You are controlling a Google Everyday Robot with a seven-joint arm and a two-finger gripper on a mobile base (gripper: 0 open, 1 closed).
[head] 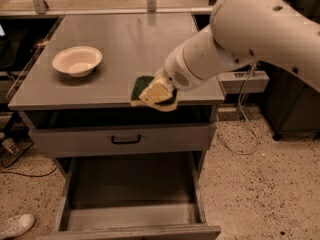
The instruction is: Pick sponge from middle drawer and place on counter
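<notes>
My gripper (159, 93) is shut on the sponge (142, 85), whose dark green face and pale yellow foam show around the cream fingers. It holds the sponge at the front edge of the grey counter (130, 39), right of centre, at or just above the surface. The middle drawer (131, 184) is pulled open below, and its bare grey interior holds nothing I can see. My large white arm reaches in from the upper right.
A cream bowl (77, 60) sits on the counter's left side. A shallower drawer front with a black handle (126, 139) is shut just under the counter. A white shoe (15, 225) and cables lie on the speckled floor at the left.
</notes>
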